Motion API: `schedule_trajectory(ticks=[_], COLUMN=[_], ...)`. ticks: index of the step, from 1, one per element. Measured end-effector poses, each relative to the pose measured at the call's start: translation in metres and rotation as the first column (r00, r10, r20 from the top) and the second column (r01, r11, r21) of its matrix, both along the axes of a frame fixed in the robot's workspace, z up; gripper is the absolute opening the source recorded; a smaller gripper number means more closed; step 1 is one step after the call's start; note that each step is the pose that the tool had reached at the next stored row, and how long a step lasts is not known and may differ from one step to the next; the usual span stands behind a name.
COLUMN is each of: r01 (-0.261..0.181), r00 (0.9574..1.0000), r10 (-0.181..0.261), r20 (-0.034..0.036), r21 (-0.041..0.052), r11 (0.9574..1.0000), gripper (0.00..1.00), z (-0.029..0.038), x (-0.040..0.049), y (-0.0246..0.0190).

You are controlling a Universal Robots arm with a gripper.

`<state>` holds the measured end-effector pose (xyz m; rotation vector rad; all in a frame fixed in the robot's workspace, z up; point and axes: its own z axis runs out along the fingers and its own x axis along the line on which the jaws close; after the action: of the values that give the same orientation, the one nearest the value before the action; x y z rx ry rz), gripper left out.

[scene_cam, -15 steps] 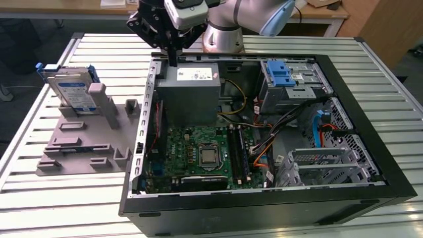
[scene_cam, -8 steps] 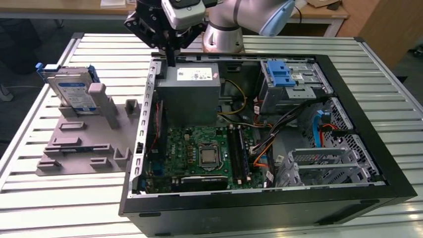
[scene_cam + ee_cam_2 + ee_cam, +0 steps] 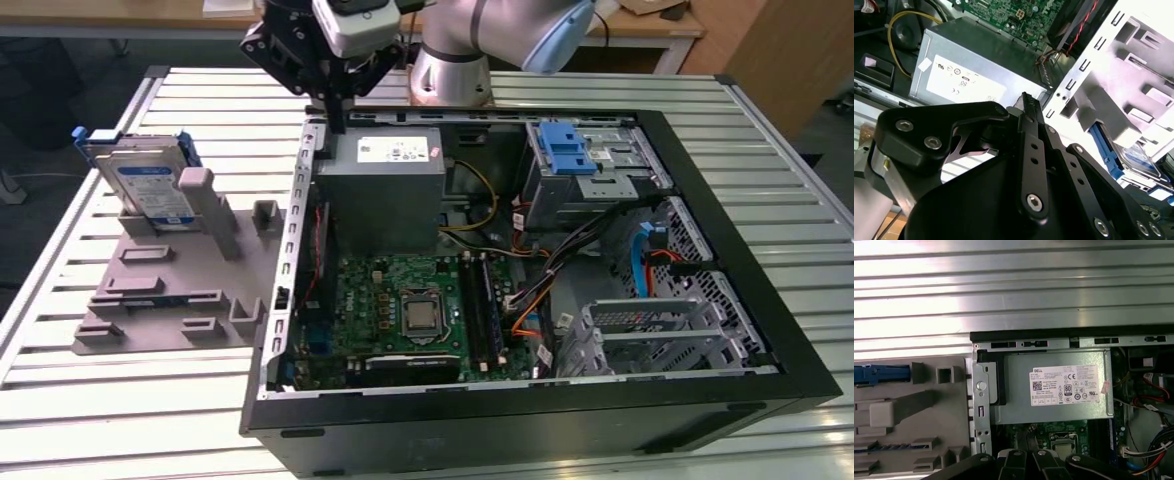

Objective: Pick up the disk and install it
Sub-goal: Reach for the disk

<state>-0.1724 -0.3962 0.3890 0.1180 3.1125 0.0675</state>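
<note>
1. The gripper (image 3: 335, 118) hovers over the computer case's (image 3: 534, 420) rim beside the power supply (image 3: 387, 190), fingers (image 3: 1026, 115) closed, empty.
2. The disk (image 3: 144, 185) stands upright in the grey holder (image 3: 160, 300) on the counter (image 3: 80, 400), well apart, toward the exterior view's left.
3. Reaching it well likely needs opened fingers squared to its blue bracket (image 3: 879, 374).
4. The case holds power supply, motherboard (image 3: 414, 310), drive cage (image 3: 594, 165).

White printed sticker (image 3: 1066, 386) on the grey power-supply box (image 3: 1014, 390); white-and-blue label (image 3: 151, 192) on the disk (image 3: 134, 162).

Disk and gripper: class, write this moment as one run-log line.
disk: upright in grey holder, untouched | gripper: shut, empty, over case wall beside power supply
</note>
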Motion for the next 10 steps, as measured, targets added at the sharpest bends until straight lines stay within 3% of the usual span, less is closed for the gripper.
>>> schedule_trajectory(ticks=[10], r01=[0.0], r00=[1.0], r10=[0.0], r20=[0.0001], r21=[0.0001], r11=[1.0], gripper=[0.11], z=[0.0], x=[-0.0028], y=[0.0011])
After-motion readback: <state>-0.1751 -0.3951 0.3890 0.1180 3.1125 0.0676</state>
